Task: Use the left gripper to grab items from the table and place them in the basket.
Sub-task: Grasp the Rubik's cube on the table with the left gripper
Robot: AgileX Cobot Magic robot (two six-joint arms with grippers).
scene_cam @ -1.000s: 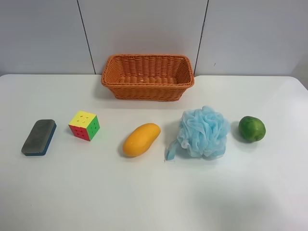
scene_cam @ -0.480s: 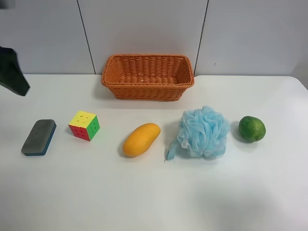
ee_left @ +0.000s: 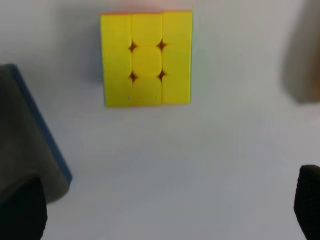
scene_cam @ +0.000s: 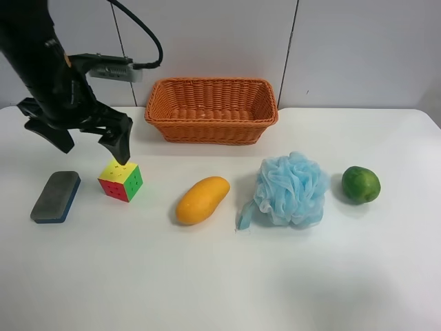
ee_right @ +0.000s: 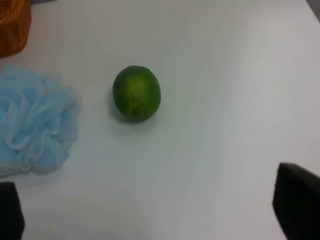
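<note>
– Orange-brown woven wicker, rectangular, low flared sides: is that basket [scene_cam: 210, 128] sitting at the back of the large plain white tabletop [scene_cam: 220, 283]?

– Yes, against the grey wall, and nothing is showing inside it. Five things are lying in a row on the side of its long wall that is facing the high camera, all well apart from it.

– Which ones?

– Going from the basket's left end in the high view to its right end: a grey-and-blue eraser block [scene_cam: 56, 196], a multicoloured puzzle cube [scene_cam: 120, 180], a yellow-orange mango [scene_cam: 202, 200], a light blue mesh bath pouf [scene_cam: 289, 189] and a round green fruit [scene_cam: 361, 184]. The eraser block and the fruit are lying out past the basket's two ends.

– Where is the black pronged left gripper [scene_cam: 93, 148] hanging?

– Off the basket's left end in the high view, above the cube and the eraser block. Its fingers are standing spread wide and holding nothing. Its wrist camera is looking down on the cube's yellow top face, with the eraser block showing beside one fingertip. A black cable [scene_cam: 147, 33] is looping up from a small grey box [scene_cam: 114, 71] on the arm.

– And the right gripper [ee_right: 155, 210]?

– Its fingers are also standing wide apart and holding nothing. Its wrist camera is showing the green fruit, the pouf near it, and a corner of the basket beyond the pouf.
</note>
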